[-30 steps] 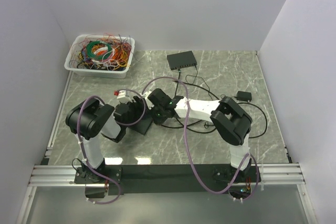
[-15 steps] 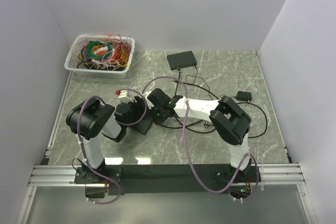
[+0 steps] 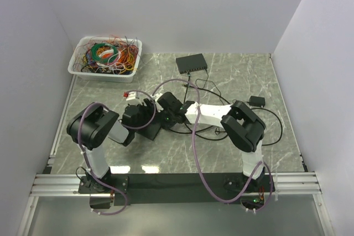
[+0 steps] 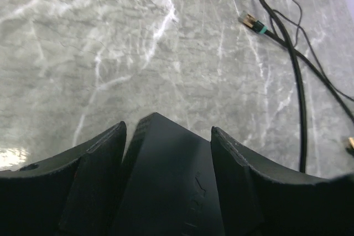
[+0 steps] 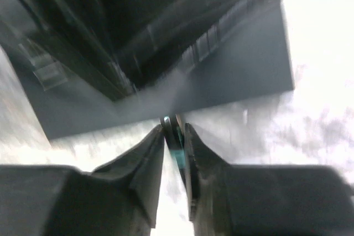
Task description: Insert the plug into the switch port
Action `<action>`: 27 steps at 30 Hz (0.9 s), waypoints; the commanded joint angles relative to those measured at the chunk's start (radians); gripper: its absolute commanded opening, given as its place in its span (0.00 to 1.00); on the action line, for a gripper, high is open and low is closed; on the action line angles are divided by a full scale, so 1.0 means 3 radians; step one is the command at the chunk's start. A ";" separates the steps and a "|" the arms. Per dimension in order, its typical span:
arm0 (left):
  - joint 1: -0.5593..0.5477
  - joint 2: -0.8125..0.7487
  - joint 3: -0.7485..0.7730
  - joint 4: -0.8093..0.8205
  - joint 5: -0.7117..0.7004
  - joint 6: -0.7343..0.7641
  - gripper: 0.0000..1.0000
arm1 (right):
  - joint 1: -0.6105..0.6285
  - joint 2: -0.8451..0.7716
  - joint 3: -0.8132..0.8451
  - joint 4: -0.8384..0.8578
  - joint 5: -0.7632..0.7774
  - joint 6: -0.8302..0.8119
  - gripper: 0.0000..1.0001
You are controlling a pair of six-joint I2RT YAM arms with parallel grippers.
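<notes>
My left gripper is shut on a small black switch box, one finger on each side of it; in the top view the left gripper holds the box low over the marble table at centre left. My right gripper is shut on a plug with a teal band. The plug's tip touches the lower edge of the switch box's dark face. The ports are blurred. In the top view the right gripper sits right beside the left one, and the plug is hidden there.
A second black switch with cables plugged in lies at the back centre. A white bin of coloured wires stands back left. Black cables and a power adapter lie to the right. A loose plug with a teal band lies on the marble.
Both grippers have shifted a little toward the back of the table together, the left one carrying the switch box and the right one staying close against it.
</notes>
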 commanded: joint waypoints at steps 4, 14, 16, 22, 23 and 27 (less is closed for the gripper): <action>-0.0445 -0.0162 -0.0003 -0.1492 0.0546 -0.0469 0.71 | -0.0009 -0.0296 -0.0061 0.2247 0.0115 0.0176 0.33; -0.0379 -0.1215 0.0243 -0.2867 -0.0375 -0.0407 0.86 | -0.0009 -0.0163 0.0076 0.2160 0.0018 0.0145 0.44; -0.0343 -0.1455 0.0268 -0.3052 -0.0447 -0.0392 0.89 | -0.0009 -0.0133 0.0133 0.2140 -0.0007 0.0160 0.45; -0.0082 -0.1849 0.0253 -0.3304 -0.0407 -0.0305 0.93 | 0.0001 -0.0005 0.0271 0.2186 -0.0135 0.0318 0.47; -0.0001 -0.1870 0.0223 -0.3288 -0.0356 -0.0310 0.93 | 0.0001 0.0000 0.0256 0.2206 -0.0140 0.0354 0.47; 0.0031 -0.1881 0.0248 -0.3324 -0.0324 -0.0315 0.93 | 0.0032 0.0011 0.0179 0.2263 -0.0151 0.0416 0.48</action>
